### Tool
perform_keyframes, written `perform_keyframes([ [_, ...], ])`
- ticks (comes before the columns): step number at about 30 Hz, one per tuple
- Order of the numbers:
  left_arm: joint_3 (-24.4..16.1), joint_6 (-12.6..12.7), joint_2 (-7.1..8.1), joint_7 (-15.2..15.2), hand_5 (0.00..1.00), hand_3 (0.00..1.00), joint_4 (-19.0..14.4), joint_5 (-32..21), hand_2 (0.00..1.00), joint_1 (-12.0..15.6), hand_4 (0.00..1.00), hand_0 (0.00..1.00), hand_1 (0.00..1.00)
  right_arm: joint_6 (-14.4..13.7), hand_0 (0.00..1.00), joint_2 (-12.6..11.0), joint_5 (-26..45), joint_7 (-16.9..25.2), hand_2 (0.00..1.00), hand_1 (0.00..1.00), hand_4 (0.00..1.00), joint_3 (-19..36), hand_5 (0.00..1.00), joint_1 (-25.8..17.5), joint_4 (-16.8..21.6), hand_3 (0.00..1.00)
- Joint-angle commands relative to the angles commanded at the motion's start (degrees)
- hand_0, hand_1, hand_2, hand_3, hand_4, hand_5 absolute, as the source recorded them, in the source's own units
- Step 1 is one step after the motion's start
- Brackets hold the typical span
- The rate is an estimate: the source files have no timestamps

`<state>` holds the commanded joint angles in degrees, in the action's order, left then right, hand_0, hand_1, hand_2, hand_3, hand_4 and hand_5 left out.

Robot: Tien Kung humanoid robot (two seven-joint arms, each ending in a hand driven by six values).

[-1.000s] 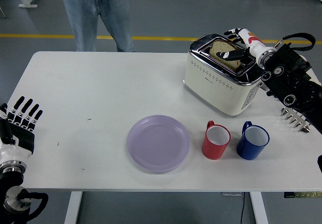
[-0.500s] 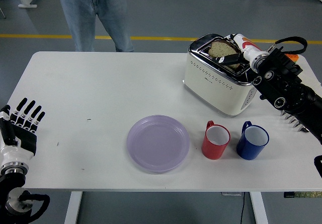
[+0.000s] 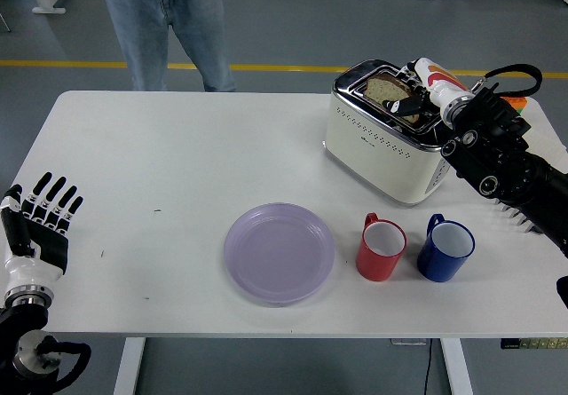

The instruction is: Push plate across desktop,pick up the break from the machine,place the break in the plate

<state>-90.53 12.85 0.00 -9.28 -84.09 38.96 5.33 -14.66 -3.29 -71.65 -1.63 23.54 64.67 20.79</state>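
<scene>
A cream toaster (image 3: 380,151) stands at the table's back right with a brown bread slice (image 3: 380,87) in its top slot. My right hand (image 3: 415,91) reaches in from the right over the slot. Its black thumb lies across the slice's front and its white fingers sit behind it, closed on the bread. An empty lavender plate (image 3: 280,253) lies near the front middle of the table. My left hand (image 3: 40,222) hovers at the table's left edge with its fingers spread, holding nothing.
A red mug (image 3: 382,248) and a blue mug (image 3: 446,249) stand side by side right of the plate, in front of the toaster. A person in jeans (image 3: 169,22) stands at the far side, hands out of view.
My right hand has shifted left and further over the toaster's slot, closing on the slice. The bread sits a little lower in the slot. The left hand shifted slightly.
</scene>
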Motion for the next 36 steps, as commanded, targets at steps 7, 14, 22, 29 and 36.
perform_keyframes([
  [7, -0.23, 0.01, 0.00, -0.06, 0.998, 0.717, 0.00, -0.05, 0.736, -0.19, 0.529, 0.748, 0.731, -2.80, 0.126, -0.01, 0.26, -0.28, 0.396, 0.299, 0.661, -1.19, 0.044, 0.23, 0.18, 0.474],
  [14, -0.26, -0.01, 0.00, -0.10, 0.998, 0.716, 0.03, -0.02, 0.735, -0.30, 0.528, 0.748, 0.728, -7.33, 0.080, -0.76, -1.03, -0.74, 0.374, 0.270, 0.574, -0.42, 0.002, 0.13, 1.08, 0.468],
  [22, -0.44, 0.04, 0.00, -0.09, 0.998, 0.713, -0.08, -0.02, 0.733, -0.33, 0.527, 0.746, 0.727, -9.56, 0.045, -4.34, -10.39, -1.52, 0.337, 0.205, 0.448, 9.34, 0.002, -0.14, 6.72, 0.463],
  [29, -0.64, 0.08, 0.00, -0.12, 0.998, 0.712, -0.14, -0.09, 0.729, -0.17, 0.526, 0.746, 0.726, -10.78, 0.035, -8.25, -17.45, -2.80, 0.324, 0.185, 0.472, 19.78, 0.002, -1.33, 15.19, 0.449],
  [36, -0.55, 0.16, 0.00, -0.12, 0.998, 0.712, -0.18, -0.66, 0.730, 0.04, 0.525, 0.746, 0.726, -9.32, 0.043, -11.54, -11.78, -1.45, 0.321, 0.178, 0.483, 27.33, 0.002, -4.28, 26.37, 0.442],
])
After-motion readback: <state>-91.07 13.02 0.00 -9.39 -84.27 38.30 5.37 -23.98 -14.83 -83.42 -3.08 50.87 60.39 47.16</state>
